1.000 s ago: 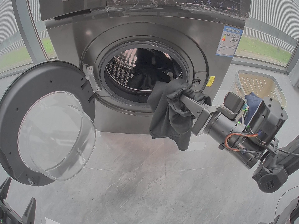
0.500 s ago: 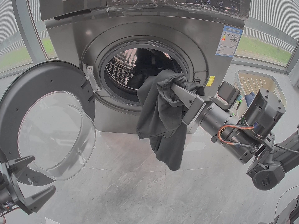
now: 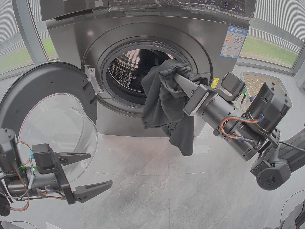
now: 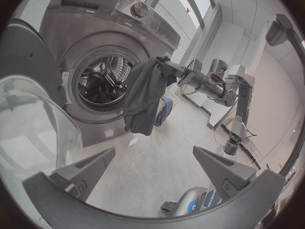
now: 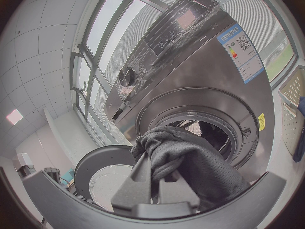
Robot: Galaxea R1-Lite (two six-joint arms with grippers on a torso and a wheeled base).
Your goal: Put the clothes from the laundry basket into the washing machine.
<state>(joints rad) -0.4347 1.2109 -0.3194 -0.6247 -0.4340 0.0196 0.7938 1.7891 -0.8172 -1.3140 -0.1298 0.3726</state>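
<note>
Right end effector (image 3: 177, 77) pinches a dark garment (image 3: 162, 102) hanging beneath it before the washing machine (image 3: 70, 42).

A test room: a washing machine (image 3: 73, 38) stands on grey floor tiles (image 3: 152, 182) before large windows (image 5: 105, 29).

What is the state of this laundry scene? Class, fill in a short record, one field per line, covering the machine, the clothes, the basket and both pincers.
washing machine: front-loader, door swung wide open to the left
dark garment: bunched, hanging in front of the machine's opening, not yet inside
right pincer: shut on the dark garment
left pincer: open, empty, low near the door
basket: beside the machine on the right, blue cloth draped over its rim
</note>
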